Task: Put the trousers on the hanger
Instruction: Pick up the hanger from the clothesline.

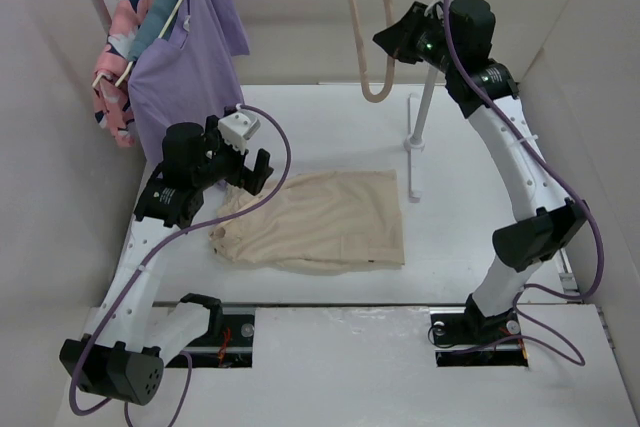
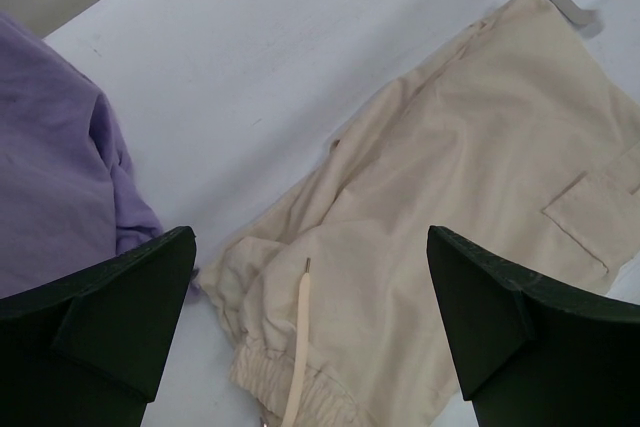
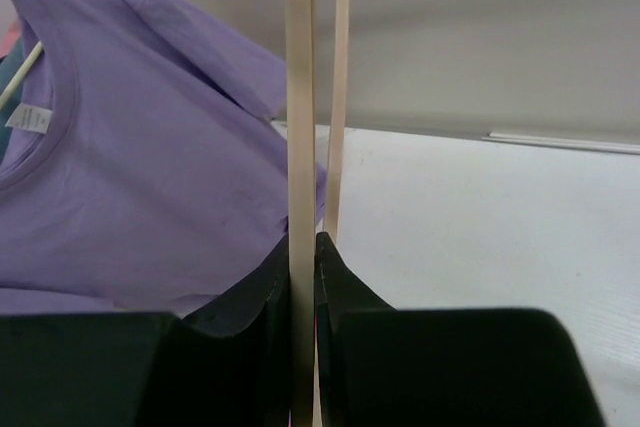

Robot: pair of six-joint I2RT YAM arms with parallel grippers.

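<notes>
The beige trousers (image 1: 325,222) lie folded flat on the white table, waistband toward the left. In the left wrist view the trousers (image 2: 450,197) fill the right side, with a pale drawstring (image 2: 300,337) across the elastic waistband. My left gripper (image 1: 250,172) hovers over the waistband's left end, open and empty (image 2: 310,242). My right gripper (image 1: 395,42) is raised high near the rail and is shut on the thin pink-beige hanger (image 1: 352,27). In the right wrist view one hanger bar (image 3: 298,97) runs upright between the closed fingers (image 3: 302,247).
A purple shirt (image 1: 190,57) and a pink patterned garment (image 1: 115,47) hang on wooden hangers at the back left. The shirt also shows in both wrist views (image 2: 50,147) (image 3: 150,167). The rail's white post (image 1: 425,107) stands right of the trousers. Walls close in on both sides.
</notes>
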